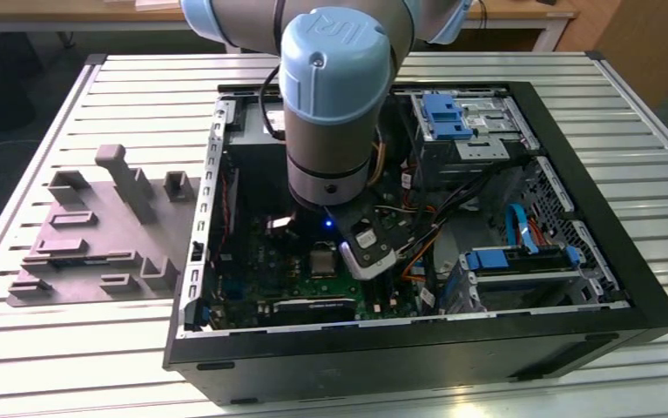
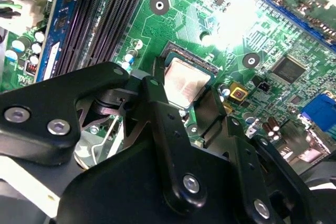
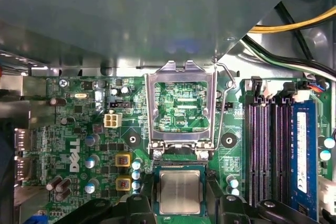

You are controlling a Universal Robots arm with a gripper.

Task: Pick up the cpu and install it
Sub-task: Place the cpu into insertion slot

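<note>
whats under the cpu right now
The cpu lies over the open socket on the green motherboard. Its metal top covers the socket's contacts, so whether it is fully seated cannot be seen.

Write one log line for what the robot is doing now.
stage: install | gripper at cpu | cpu at socket | load frame raised
</note>
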